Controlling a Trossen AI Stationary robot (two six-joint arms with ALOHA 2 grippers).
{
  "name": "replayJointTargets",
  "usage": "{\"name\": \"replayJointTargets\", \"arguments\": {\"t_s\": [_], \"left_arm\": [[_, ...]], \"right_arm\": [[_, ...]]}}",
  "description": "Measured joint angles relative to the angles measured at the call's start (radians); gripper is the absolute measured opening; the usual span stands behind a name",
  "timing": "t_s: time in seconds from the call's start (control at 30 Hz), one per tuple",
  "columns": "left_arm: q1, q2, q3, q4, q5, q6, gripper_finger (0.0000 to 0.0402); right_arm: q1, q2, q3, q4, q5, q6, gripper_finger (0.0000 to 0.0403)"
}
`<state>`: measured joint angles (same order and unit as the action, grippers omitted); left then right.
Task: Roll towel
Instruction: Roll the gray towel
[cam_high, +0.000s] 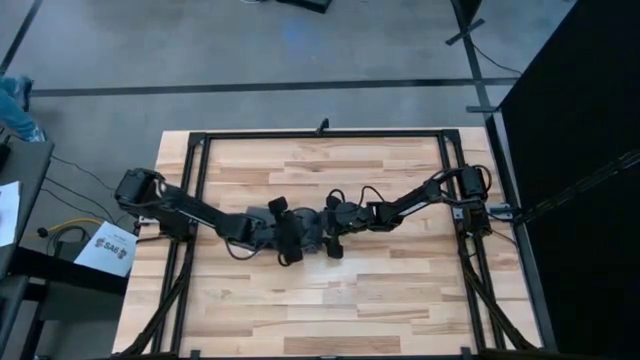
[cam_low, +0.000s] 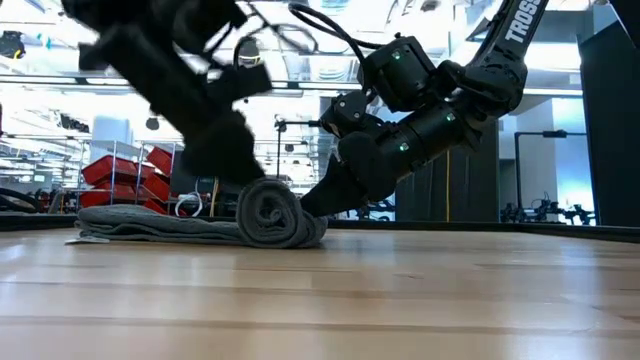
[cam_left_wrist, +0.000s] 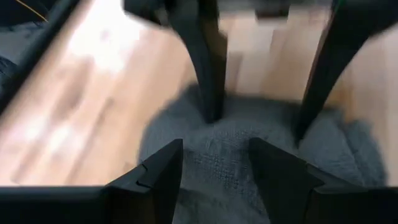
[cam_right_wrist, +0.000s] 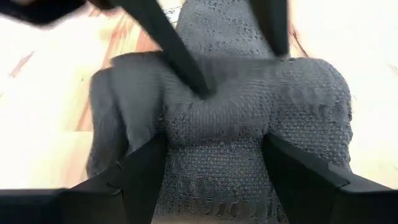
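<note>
Wooden counter (cam_high: 350, 300), mid-task: both end effectors, left (cam_left_wrist: 214, 165) and right (cam_right_wrist: 214, 158), close together on the half-rolled towel (cam_low: 270, 215); uneven pushing could skew or unroll it.

- high view: overhead, straight down on whole table (cam_high: 330, 300); far
- low view: table height, level, facing room; near
- wrist views: very close, facing each other; both share towel (cam_right_wrist: 249, 124)
</note>
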<state>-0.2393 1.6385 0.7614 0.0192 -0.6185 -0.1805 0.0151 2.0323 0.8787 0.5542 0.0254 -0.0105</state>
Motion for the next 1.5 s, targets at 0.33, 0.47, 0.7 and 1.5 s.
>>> {"name": "replayJointTargets", "arguments": {"t_s": [0.33, 0.47, 0.7, 1.5], "left_arm": [[0.022, 0.058, -0.123, 0.099, 0.030, -0.059, 0.0173], [0.022, 0.058, -0.210, 0.233, 0.039, -0.103, 0.0173], [0.022, 0.063, -0.348, 0.499, 0.028, -0.124, 0.0173], [0.029, 0.432, -0.279, 1.043, -0.021, -0.124, 0.0173]], "right_arm": [[0.004, -0.076, -0.003, -0.097, 0.003, -0.043, 0.0258], [0.005, -0.163, -0.006, -0.255, 0.043, -0.043, 0.0258], [0.034, -0.170, -0.011, -0.425, 0.105, 0.082, 0.0258], [0.001, -0.074, -0.018, -0.258, 0.082, -0.020, 0.0258]]}}
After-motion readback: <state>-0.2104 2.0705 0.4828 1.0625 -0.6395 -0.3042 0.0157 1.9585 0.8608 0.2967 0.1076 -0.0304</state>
